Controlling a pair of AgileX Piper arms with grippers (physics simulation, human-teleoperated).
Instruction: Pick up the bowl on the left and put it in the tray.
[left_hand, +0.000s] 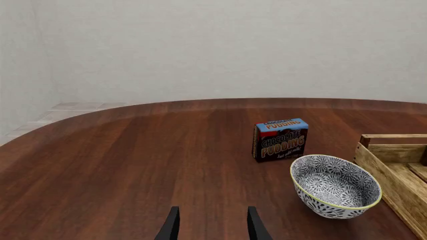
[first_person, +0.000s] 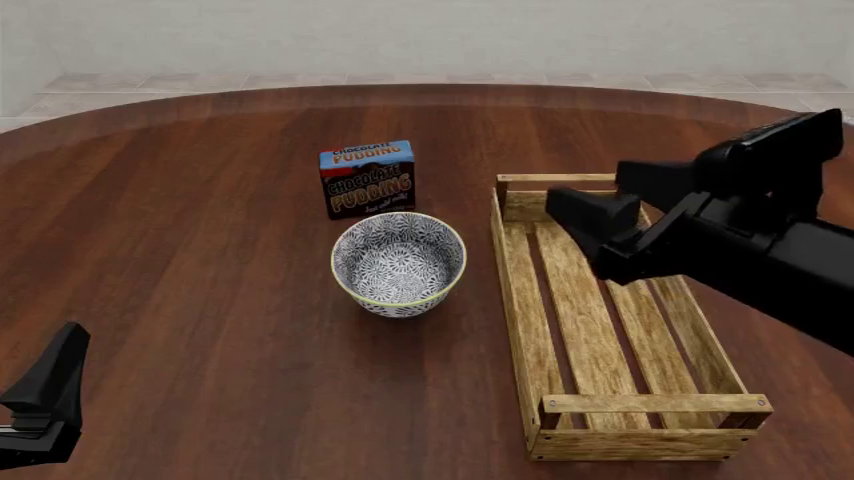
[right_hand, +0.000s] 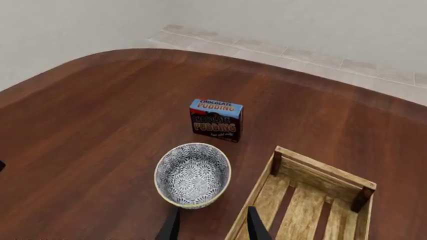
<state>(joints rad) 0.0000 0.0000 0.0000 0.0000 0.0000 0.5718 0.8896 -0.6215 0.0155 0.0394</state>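
Brown tabletop: our right gripper (right_hand: 208, 226), jaws apart, hangs over the tray (right_hand: 313, 200) for the pick; left gripper (left_hand: 210, 226) apart, idle.

A small rectangular chocolate pudding box (first_person: 367, 179), dark brown with a light blue upper band and orange-and-white lettering, stands upright on a round table (first_person: 200, 260) of dark reddish-brown wood with visible lengthwise grain. The box sits toward the far side of the tabletop, its printed face turned toward the front camera. Beyond the table's curved far edge lie a pale tiled floor (first_person: 400, 80) and a plain off-white wall (left_hand: 220, 45).
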